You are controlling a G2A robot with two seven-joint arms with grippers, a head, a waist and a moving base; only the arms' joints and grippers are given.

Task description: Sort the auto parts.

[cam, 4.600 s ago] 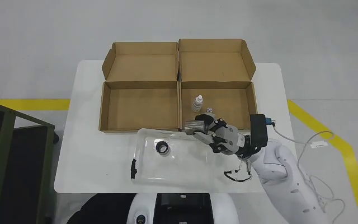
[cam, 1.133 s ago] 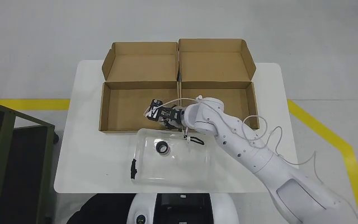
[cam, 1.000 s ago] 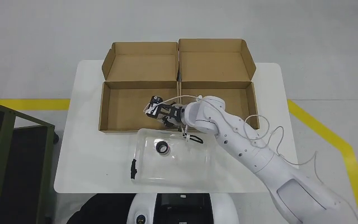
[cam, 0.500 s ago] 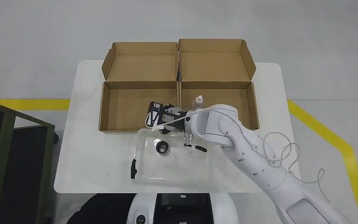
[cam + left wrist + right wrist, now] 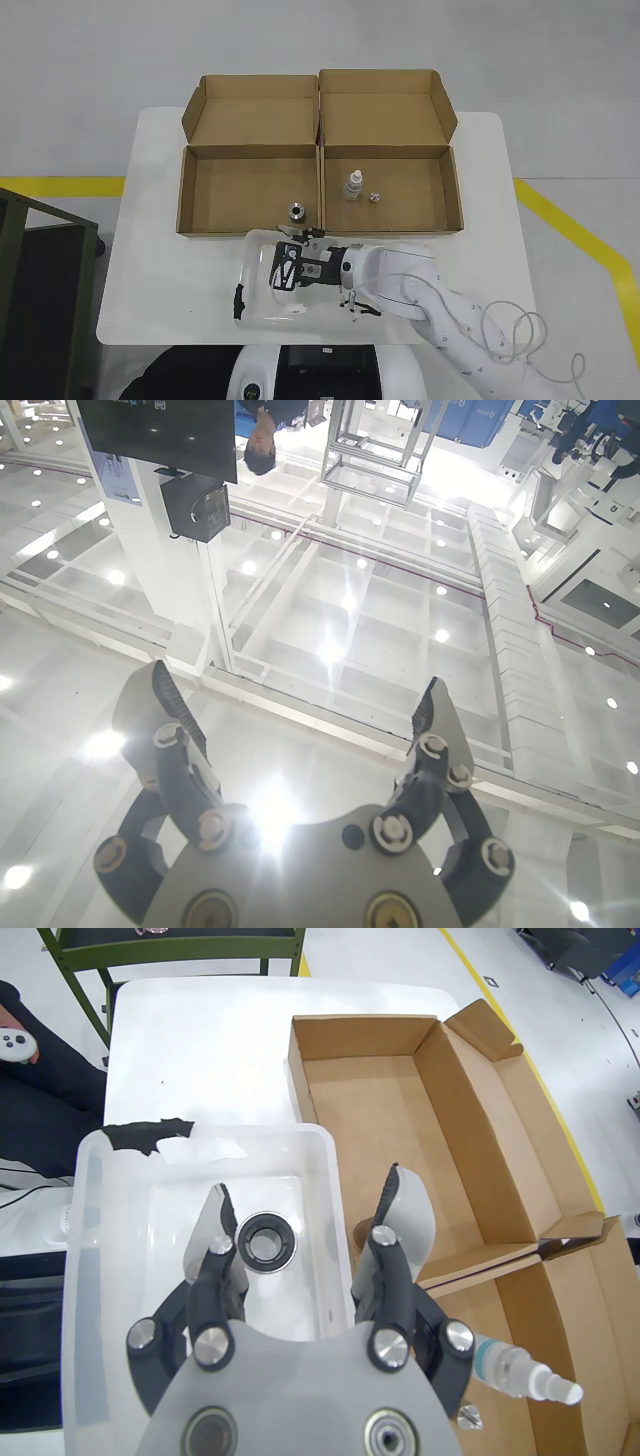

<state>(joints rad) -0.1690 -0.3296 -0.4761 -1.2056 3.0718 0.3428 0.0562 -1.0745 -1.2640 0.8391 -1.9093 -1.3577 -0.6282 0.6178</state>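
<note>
The left brown cardboard box (image 5: 250, 190), just behind the clear plastic bin (image 5: 258, 312), has gained a part; the right pincer (image 5: 307, 1180), spread and empty, is back over the bin beside the black rubber ring (image 5: 266, 1243), likely next; the small metal cylinder (image 5: 297, 210) now lies boxed.

Smooth white finish with a faint sheen on the table (image 5: 150, 200). Brown corrugated cardboard, matt and slightly fibrous, for the left box (image 5: 230, 190) and the right box (image 5: 410, 200). Clear glossy plastic for the bin (image 5: 200, 1133), with a torn strip of matt black tape (image 5: 147, 1134) on its rim. Black rubber-like ring (image 5: 266, 1243) with a grey metal-looking outer edge. Pale smooth shells, ribbed black pads (image 5: 229, 1213) and polished metal bolts on the right gripper (image 5: 307, 1180). Clear plastic bottle (image 5: 353, 184) with a white cap. Bare metal cylinder (image 5: 297, 211), dull shine.
</note>
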